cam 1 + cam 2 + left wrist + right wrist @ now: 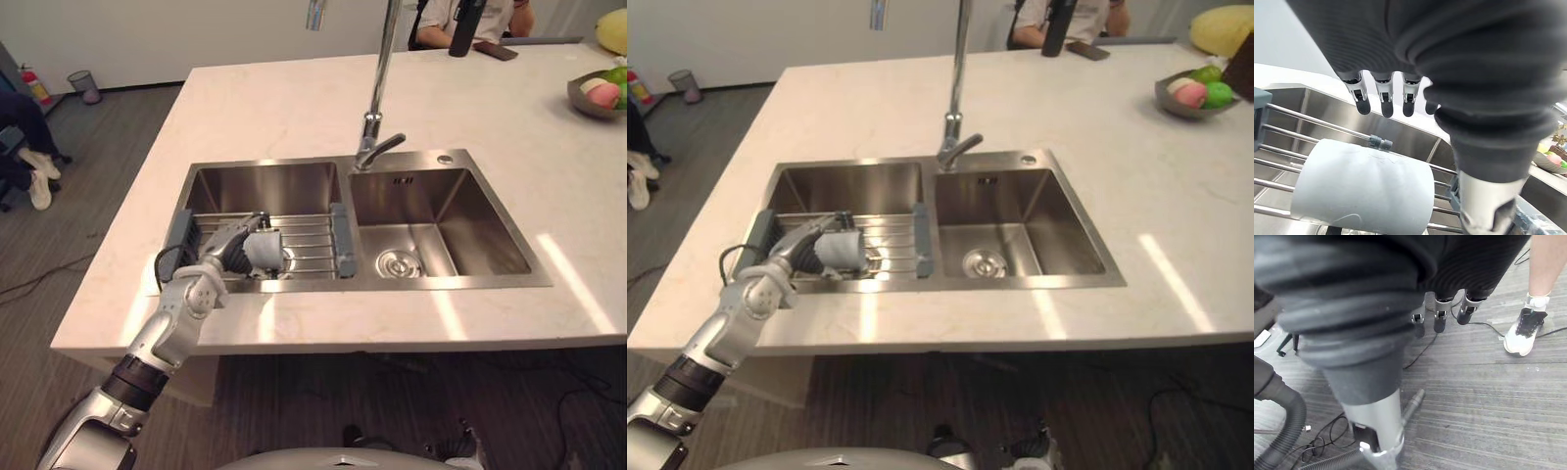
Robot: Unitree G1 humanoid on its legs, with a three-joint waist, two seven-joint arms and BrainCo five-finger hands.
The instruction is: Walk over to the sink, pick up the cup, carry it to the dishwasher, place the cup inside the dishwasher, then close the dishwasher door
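Cup: your pale blue-grey cylindrical cup (1361, 188) is one plain matte tone, with no print.
Sink: your double-basin steel sink (490, 230) reads brushed silver.
Rack: steel wire rack (312, 238), silver bars with slate-blue end pieces.
Counter: you have a cream stone countertop (284, 108) with faint veining.
Left hand: left hand (227, 250), dark ribbed cover, silver fingers (1382, 90) with dark tips.
Bowl: round grey bowl (586, 110) holding pink and green fruit (605, 93).
Floor: dark grey-brown carpet floor (88, 186), streaked with stripes.

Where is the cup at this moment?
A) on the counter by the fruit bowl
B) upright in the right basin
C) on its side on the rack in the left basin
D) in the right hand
C: the cup lies on its side on the rack across the left basin, the left hand open over it.
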